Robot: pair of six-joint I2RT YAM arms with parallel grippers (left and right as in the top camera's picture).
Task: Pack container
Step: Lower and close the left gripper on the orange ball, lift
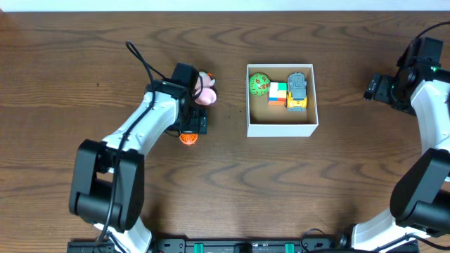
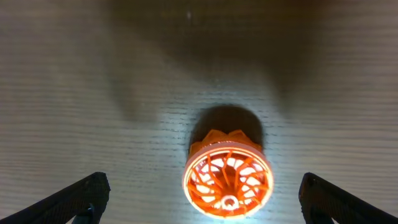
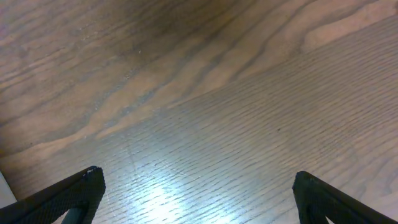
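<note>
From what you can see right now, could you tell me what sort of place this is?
Likely a robotics lab bench: a left arm and a right arm at a wooden table, with a container of small toys.

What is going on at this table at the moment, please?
The left gripper hangs open over an orange wheel-shaped toy on the wooden table, not gripping it. A pink toy lies by that arm. The white-walled square box holds a green ball, a multicoloured block and a grey-and-yellow truck. The right gripper is open above the table.

Between wide-apart pincer fingers, an orange spoked toy
</note>
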